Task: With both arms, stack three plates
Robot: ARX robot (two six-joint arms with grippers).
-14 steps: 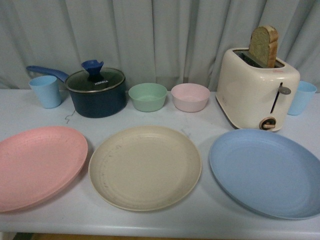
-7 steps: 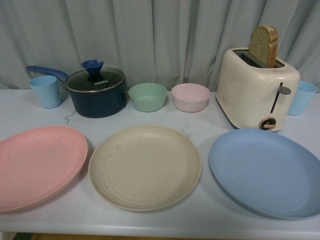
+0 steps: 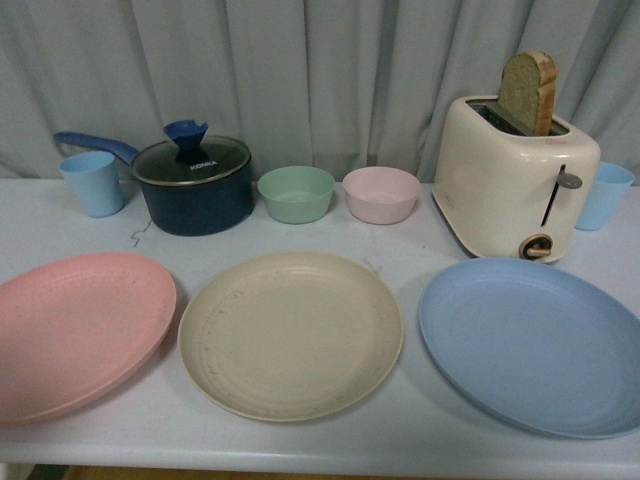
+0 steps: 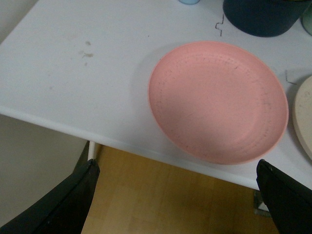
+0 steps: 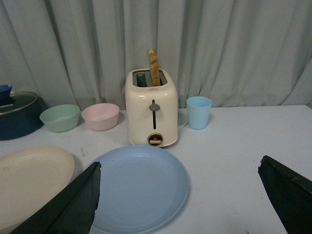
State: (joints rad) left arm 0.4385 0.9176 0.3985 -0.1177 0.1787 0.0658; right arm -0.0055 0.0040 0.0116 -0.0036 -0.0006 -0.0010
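Observation:
Three plates lie side by side along the table's front in the front view: the pink plate (image 3: 75, 330) at the left, the beige-cream plate (image 3: 290, 333) in the middle, the light blue plate (image 3: 530, 342) at the right. None touches another. Neither arm shows in the front view. My left gripper (image 4: 178, 195) is open and empty, off the table's front edge, short of the pink plate (image 4: 217, 100). My right gripper (image 5: 180, 195) is open and empty above the table, near the blue plate (image 5: 139, 187); the cream plate's (image 5: 29, 183) edge shows beside it.
At the back stand a blue cup (image 3: 92, 183), a dark lidded saucepan (image 3: 193, 180), a green bowl (image 3: 296, 193), a pink bowl (image 3: 381, 193), a cream toaster (image 3: 515, 175) with bread in it, and another blue cup (image 3: 605, 195). A grey curtain hangs behind.

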